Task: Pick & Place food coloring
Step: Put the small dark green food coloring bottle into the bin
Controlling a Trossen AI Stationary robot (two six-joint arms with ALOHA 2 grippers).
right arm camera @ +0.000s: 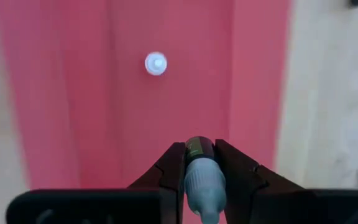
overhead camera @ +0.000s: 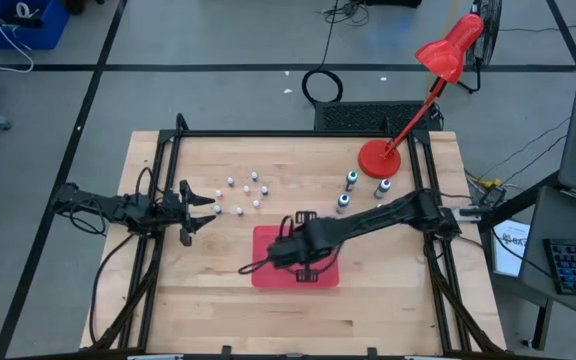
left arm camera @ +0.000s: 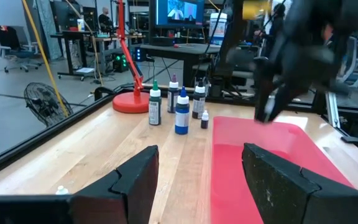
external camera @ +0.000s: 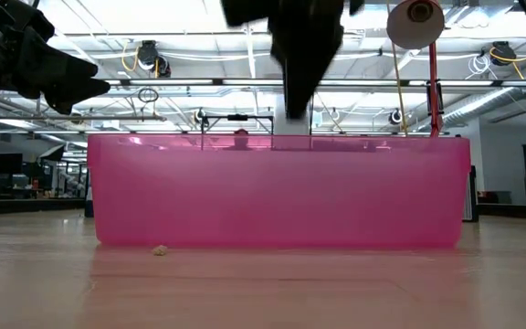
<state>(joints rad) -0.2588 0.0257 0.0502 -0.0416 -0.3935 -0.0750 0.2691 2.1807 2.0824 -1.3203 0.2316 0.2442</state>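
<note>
Several tiny white-capped food coloring bottles (overhead camera: 248,192) stand on the wooden table left of centre. Four larger dark ones (overhead camera: 352,181) stand near the red lamp base; in the left wrist view this group (left arm camera: 181,112) stands upright beside the tray. My right gripper (right arm camera: 199,149) hangs over the flat red tray (overhead camera: 268,240), pointing down, shut on one small bottle. Another white-capped bottle (right arm camera: 156,63) stands in the tray. My left gripper (overhead camera: 208,210) waits open and level at the table's left side, holding nothing. My right gripper pinches a small dark-bodied bottle with a pale cap (right arm camera: 202,177) between its two fingers, which come from above and point down. The bottle stands upright in the hold, cap toward the wrist, lifted clear above the red tray floor.
A red desk lamp's base (overhead camera: 378,158) stands at the far right of the table. In the low view the tray's pink wall (external camera: 281,192) fills the middle. A small crumb (external camera: 159,249) lies on the wood in front of it.
</note>
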